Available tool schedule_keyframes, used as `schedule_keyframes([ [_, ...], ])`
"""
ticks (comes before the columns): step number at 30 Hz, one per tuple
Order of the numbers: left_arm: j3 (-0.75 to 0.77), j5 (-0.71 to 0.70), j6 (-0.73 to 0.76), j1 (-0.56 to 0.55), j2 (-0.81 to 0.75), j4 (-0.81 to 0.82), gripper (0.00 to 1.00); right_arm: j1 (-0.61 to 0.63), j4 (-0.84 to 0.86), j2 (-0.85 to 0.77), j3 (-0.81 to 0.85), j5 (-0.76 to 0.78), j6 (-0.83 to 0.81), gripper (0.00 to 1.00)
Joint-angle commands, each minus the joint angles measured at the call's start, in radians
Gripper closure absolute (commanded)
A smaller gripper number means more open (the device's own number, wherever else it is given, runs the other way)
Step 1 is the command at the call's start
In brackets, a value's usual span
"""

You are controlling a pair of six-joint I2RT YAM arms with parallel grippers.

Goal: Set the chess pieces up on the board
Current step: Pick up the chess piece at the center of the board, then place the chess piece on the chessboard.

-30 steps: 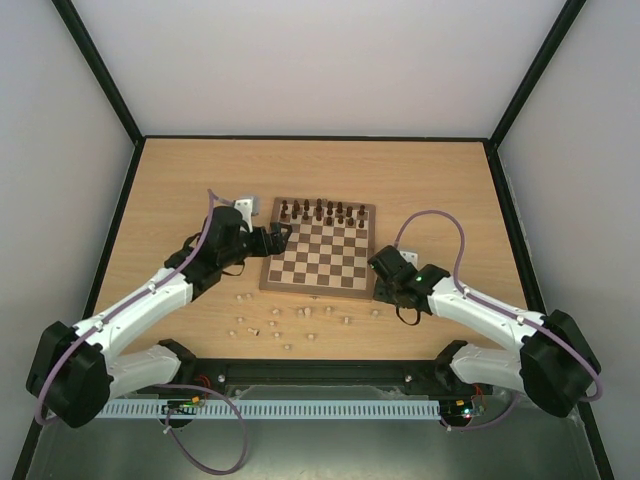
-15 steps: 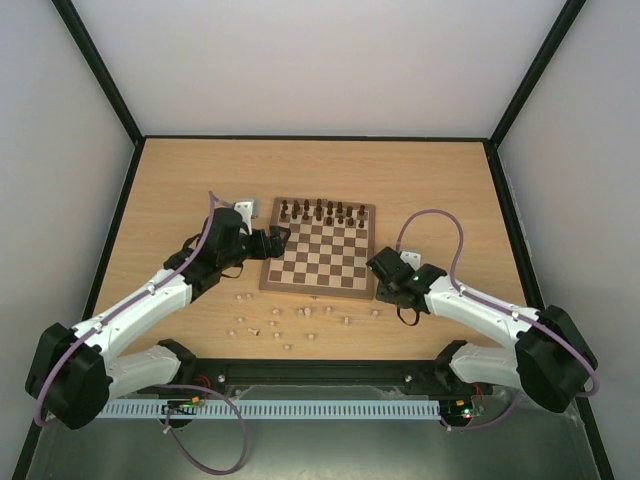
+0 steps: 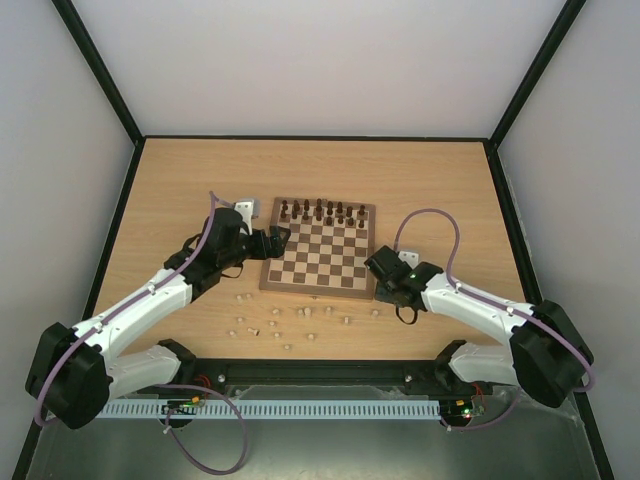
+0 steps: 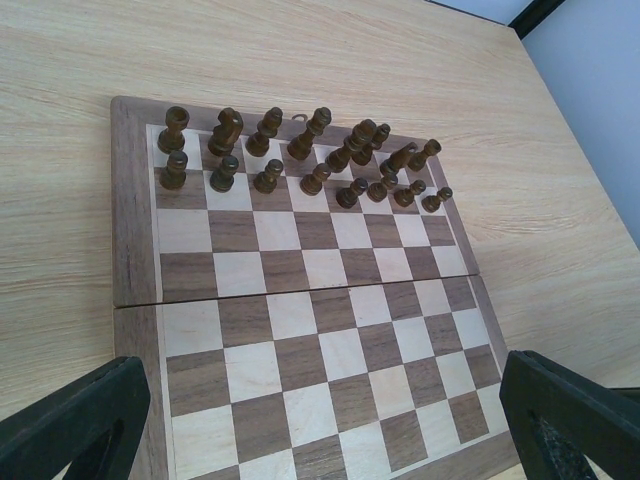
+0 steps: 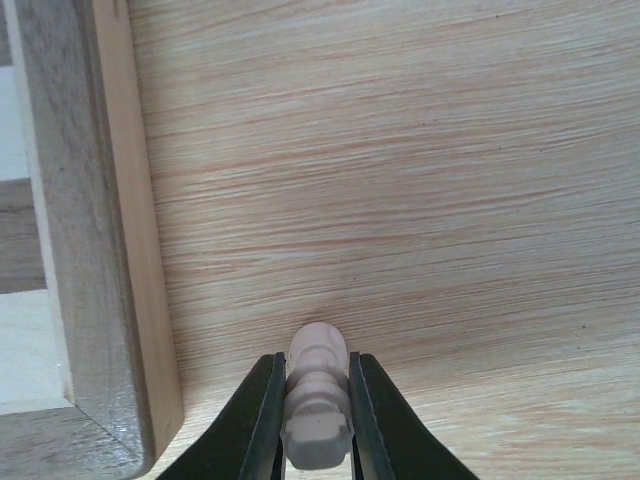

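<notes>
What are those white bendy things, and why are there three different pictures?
They are two robot arms, each ending in a two-finger claw. One picture looks down from above; the other two come from a camera on each wrist. On the wooden table lies a chessboard with dark pieces lined up along its far side. Small pale pieces are scattered on the table in front. The right claw is pinching one pale piece beside the board's corner. The left claw is wide open at the board's left side, holding nothing.

Dark pieces [image 4: 300, 150] crowd far ranks; near board [image 4: 132, 210] squares seemingly free.
</notes>
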Motion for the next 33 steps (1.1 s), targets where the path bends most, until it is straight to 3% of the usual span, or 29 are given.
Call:
schedule_keyframes([
  [1,-0.005,-0.005,0.012,0.0,0.008,-0.004,0.01,0.005,-0.07,-0.016,0.046,0.031,-0.005,0.96],
  [14,-0.023,0.047,-0.003,0.068,0.0,0.006,0.01,0.024,-0.099,-0.051,0.207,0.001,-0.149,0.97],
  [33,-0.101,0.036,-0.029,0.117,-0.134,-0.049,0.01,0.245,-0.032,0.223,0.421,-0.017,-0.235,0.97],
])
